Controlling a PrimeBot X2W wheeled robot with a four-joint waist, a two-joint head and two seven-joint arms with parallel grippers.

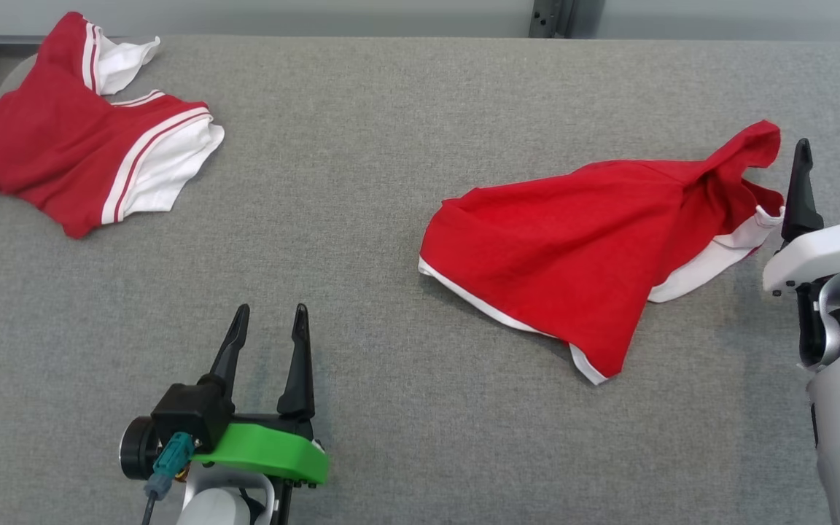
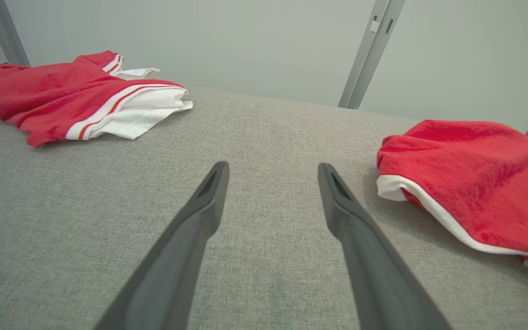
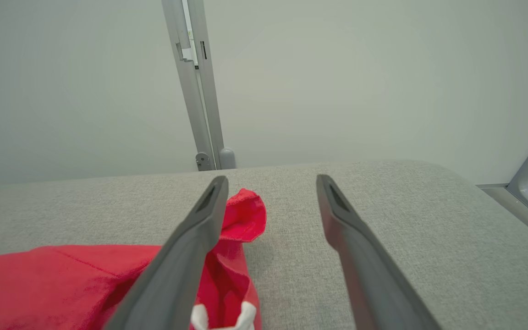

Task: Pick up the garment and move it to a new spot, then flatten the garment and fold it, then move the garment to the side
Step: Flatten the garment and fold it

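Likely soft and light, the garment [image 1: 580, 248] should droop; pinch its three-o'clock edge; right gripper [image 1: 833, 146] and left gripper [image 1: 272, 310] gape empty.

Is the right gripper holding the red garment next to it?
No, the right gripper has its jaws open, and the red garment lies loose on the table beside it.

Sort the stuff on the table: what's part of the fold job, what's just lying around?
Job (judged by the gripper beside it):
- red garment with white hem, crumpled, its edge next to the open right gripper
- left gripper, open, nothing between its fingers

Lying about:
- striped garment, red and white, at the far left corner of the grey table, away from both grippers
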